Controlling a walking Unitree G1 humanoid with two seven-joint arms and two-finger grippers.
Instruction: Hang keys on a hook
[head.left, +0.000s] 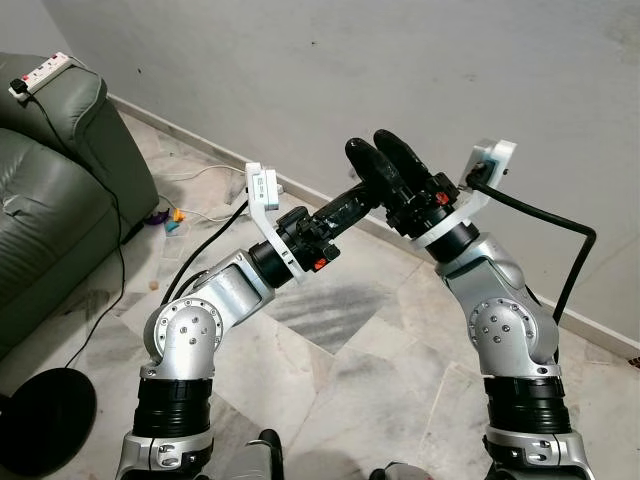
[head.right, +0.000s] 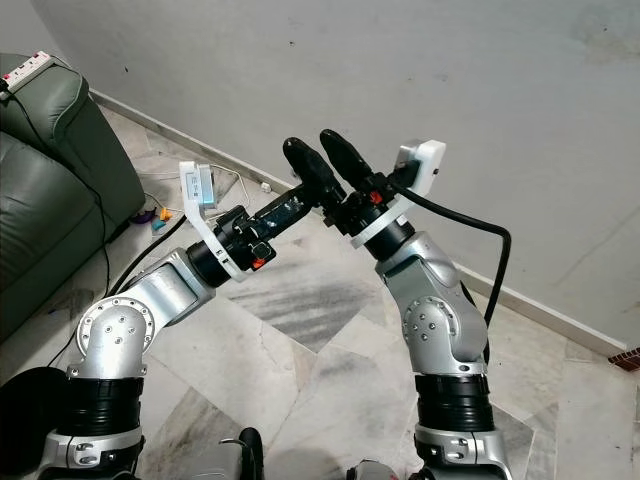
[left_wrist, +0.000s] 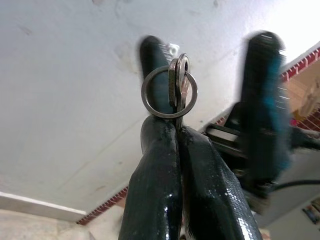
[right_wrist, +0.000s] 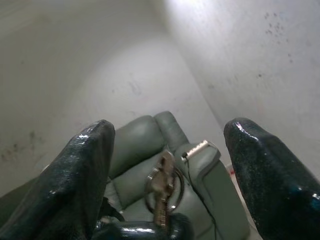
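The keys hang on a round ring and stick up from the tips of the left gripper, which is pinched tight on them. They are up in the air near the wall, with the right gripper spread wide around them, not touching.

If the left gripper lets go before the right one closes, the keys may fall to the floor. The thin ring could also slip or twist.

There are no boxes or bowls here. The sofa is well apart.
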